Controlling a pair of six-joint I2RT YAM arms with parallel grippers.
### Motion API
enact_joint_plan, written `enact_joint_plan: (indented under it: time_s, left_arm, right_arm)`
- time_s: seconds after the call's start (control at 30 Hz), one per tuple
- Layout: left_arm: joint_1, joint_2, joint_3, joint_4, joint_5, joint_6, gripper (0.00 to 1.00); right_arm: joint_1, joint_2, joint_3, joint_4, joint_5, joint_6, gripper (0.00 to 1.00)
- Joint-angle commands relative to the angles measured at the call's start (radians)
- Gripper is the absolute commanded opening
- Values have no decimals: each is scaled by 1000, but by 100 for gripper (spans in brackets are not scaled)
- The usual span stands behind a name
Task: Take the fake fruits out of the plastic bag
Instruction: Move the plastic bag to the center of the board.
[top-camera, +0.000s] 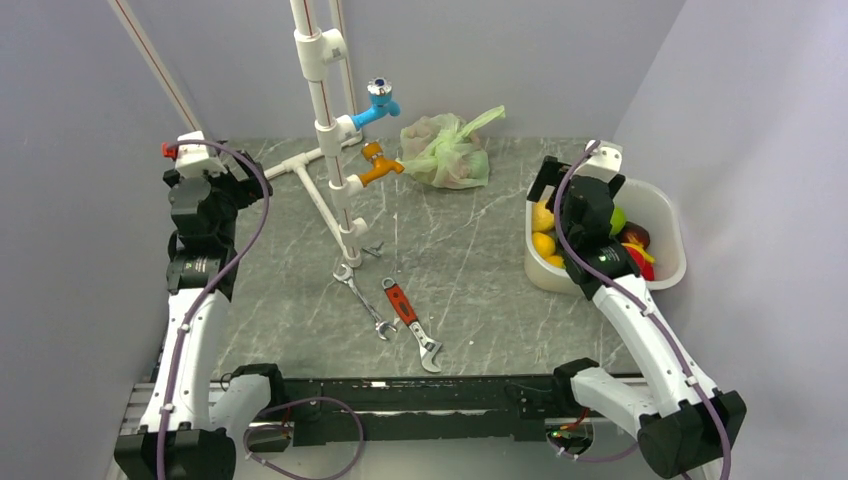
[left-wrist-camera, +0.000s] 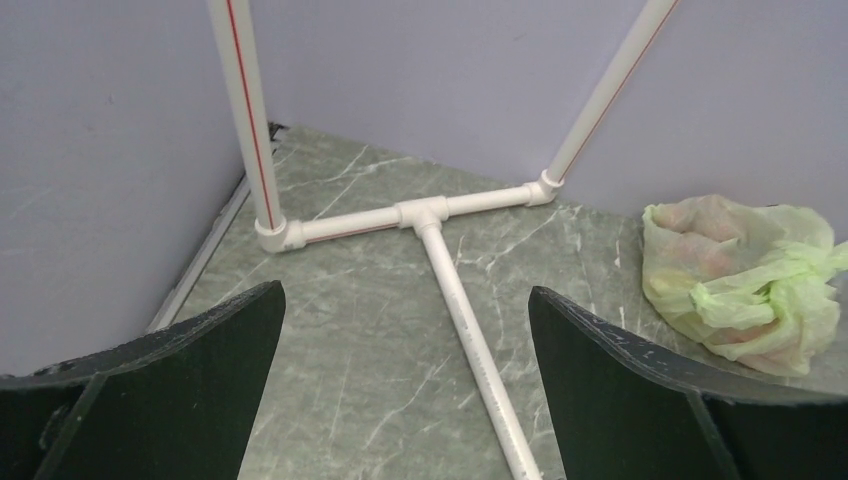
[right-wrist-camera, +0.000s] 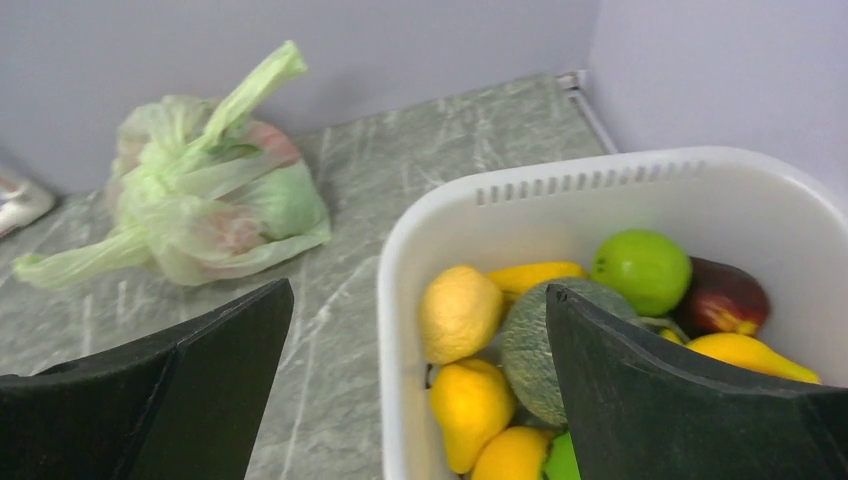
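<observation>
Left gripper (left-wrist-camera: 405, 300), frame's left, and right gripper (right-wrist-camera: 418, 300), over the white tub (top-camera: 672, 225) at right, both stood wide and empty. Plastic bag (top-camera: 447, 152) lay upper centre beside the orange tap (top-camera: 380, 166), handles tied. Risk: thin film could tear, or the whole bag lift, if pinched above the knot.

Pale green plastic bag (top-camera: 447, 152); white tub (top-camera: 668, 215); grey marbled table (top-camera: 470, 270); orange-handled wrench (top-camera: 412, 324).

An orange tap (top-camera: 378, 163) and pipe stand (top-camera: 322, 120) crowd the plastic bag (top-camera: 447, 152) leftward; tabletop (top-camera: 500, 215) open rightward.
</observation>
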Motion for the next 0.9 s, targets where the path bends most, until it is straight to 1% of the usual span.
enact_joint_plan:
  time_s: [0.0,0.13,0.23,0.3,0.4,0.5,0.6,0.7,0.87]
  left_arm:
    - [35,28,60,1,148,-7,99]
    - [66,29,20,22,265,-16,99]
    - [84,32,31,-1,296,-25,99]
    - [92,30,28,-8,311,-28,99]
    - [98,23,11,-8,324,-39,99]
    - [101,33,4,8,373,-49,99]
    - [104,59,14,7,411,-64,99]
    - [106,88,25,-1,456,-76,99]
    - [102,108,-2,38,518,-79,99]
  right_arm:
    - [2,42,24,80,-166,65,100]
    - [1,102,35,133,-260,142,100]
    - [2,160,66,141,-320,154,100]
    - [3,206,83,192,-360,156,100]
    - [2,303,124,226,-399,150,100]
    - [2,404,171,273,-436,172,100]
    - [1,512,221,331,-462,227,100]
    - [1,636,295,376,-503,275,100]
    - [-2,859,488,357,-589,309,100]
